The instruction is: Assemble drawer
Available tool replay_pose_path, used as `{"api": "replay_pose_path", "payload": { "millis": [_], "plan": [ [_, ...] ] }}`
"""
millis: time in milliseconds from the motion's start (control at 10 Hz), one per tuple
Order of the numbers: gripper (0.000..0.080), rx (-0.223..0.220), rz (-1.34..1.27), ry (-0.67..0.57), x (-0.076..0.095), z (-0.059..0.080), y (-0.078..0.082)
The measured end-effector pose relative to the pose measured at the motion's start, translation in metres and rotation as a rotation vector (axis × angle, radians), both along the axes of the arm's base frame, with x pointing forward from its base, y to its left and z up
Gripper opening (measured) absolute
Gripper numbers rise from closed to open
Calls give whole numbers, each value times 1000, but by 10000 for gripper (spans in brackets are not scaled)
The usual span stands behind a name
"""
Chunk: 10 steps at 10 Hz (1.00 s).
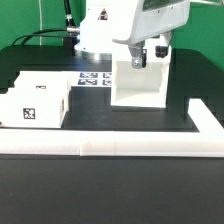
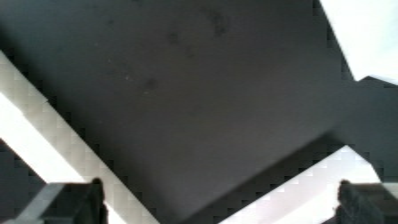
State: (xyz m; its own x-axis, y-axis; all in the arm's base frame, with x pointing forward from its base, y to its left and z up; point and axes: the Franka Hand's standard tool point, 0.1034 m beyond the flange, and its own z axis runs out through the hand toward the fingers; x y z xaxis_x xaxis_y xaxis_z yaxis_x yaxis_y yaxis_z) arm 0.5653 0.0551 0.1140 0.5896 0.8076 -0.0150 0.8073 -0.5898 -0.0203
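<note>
The drawer's tall hollow white casing (image 1: 140, 82) stands upright on the black table right of centre. A smaller white box tray (image 1: 35, 106) with a square tag lies at the exterior view's left. My gripper (image 1: 150, 55) hangs in front of the casing. In the wrist view my gripper (image 2: 214, 192) is open: the two dark fingertips (image 2: 64, 205) stand far apart with nothing between them. White edges (image 2: 27, 120) cross the dark surface below, and I cannot tell which part they belong to.
The marker board (image 1: 94, 78) lies flat behind the casing at centre. A long low white rail (image 1: 110, 150) runs along the front and turns back at the exterior view's right (image 1: 206, 120). Cables hang at the back left.
</note>
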Motion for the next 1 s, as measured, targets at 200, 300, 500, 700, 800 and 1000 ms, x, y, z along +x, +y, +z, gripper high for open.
{"api": "replay_pose_path", "payload": {
  "millis": [200, 300, 500, 700, 800, 1000],
  "plan": [
    [650, 0, 0, 0, 0, 0, 0],
    [650, 0, 0, 0, 0, 0, 0],
    [650, 1, -15, 0, -2, 1, -1],
    [650, -5, -140, -23, -26, 13, -6],
    [650, -7, -210, -37, -42, 17, -3],
    [650, -11, -274, -50, -60, 27, 2]
  ]
}}
